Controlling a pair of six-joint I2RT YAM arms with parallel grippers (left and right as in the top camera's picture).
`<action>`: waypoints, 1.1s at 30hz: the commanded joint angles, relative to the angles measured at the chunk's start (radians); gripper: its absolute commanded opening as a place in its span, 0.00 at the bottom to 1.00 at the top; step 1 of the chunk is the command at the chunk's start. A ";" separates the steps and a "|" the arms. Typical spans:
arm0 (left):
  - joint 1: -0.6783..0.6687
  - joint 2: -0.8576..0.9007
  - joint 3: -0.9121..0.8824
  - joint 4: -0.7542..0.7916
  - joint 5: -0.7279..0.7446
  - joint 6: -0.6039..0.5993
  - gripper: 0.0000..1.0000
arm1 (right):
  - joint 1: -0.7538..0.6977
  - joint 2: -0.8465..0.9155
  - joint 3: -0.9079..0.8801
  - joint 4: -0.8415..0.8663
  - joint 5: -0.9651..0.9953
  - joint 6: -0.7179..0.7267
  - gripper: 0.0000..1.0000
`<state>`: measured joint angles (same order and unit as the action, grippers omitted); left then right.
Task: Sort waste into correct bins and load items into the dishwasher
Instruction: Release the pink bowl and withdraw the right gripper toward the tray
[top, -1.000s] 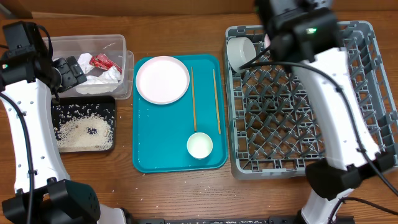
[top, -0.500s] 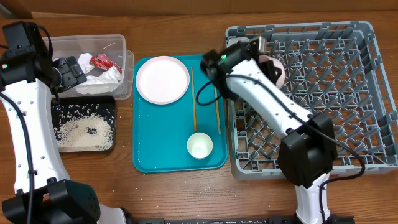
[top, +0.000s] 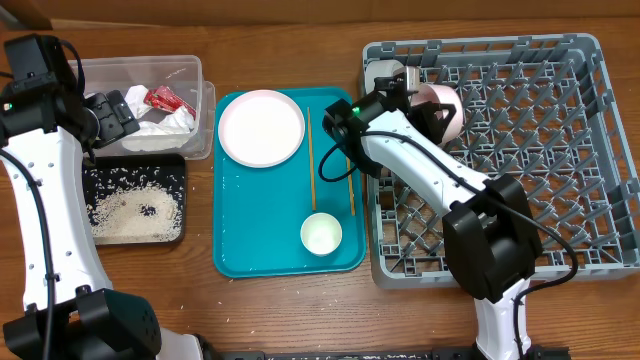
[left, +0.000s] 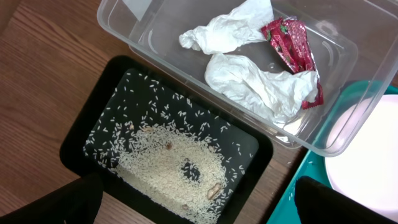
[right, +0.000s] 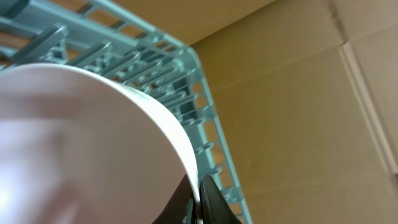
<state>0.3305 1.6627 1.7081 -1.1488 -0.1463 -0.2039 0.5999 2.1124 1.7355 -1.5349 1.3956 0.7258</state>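
On the left, the waste looks sorted. The crumpled napkin paper (left: 255, 87) and the red wrapper (left: 292, 43) lie in the clear tub (left: 143, 37). The rice scraps (left: 168, 165) are spread over the black tray (left: 69, 146), just near of the tub. The left jaws hang above these two bins, spread wide and holding nothing.

In the middle, the teal tray (top: 260, 220) on the bench carries what is left to load. A white plate (top: 261, 127) sits at its far left, two chopsticks (top: 311, 160) lie side by side running far to near, and a small white cup (top: 321, 234) sits by the near edge. None of these is in the rack yet.

On the right, the grey dish rack (top: 570, 170) has a white bowl (top: 383, 75) in its far left corner. Just right of it a pale-pink bowl (top: 443, 110) stands among the pegs, its rim clamped in the right jaws. I cannot tell whether it is seated. By my reckoning, sorting is finished and loading is under way, with four items still to go.
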 joint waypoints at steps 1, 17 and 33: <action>-0.004 0.003 0.010 0.001 0.001 -0.010 1.00 | 0.007 -0.018 -0.008 0.008 0.142 0.003 0.04; -0.004 0.004 0.010 0.000 0.007 -0.010 1.00 | 0.074 -0.007 -0.100 0.076 0.104 0.000 0.04; -0.004 0.004 0.010 0.000 0.007 -0.010 1.00 | 0.270 -0.010 -0.097 0.025 0.006 -0.015 1.00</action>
<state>0.3290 1.6627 1.7081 -1.1492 -0.1459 -0.2039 0.8680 2.1124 1.6356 -1.5116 1.3949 0.6773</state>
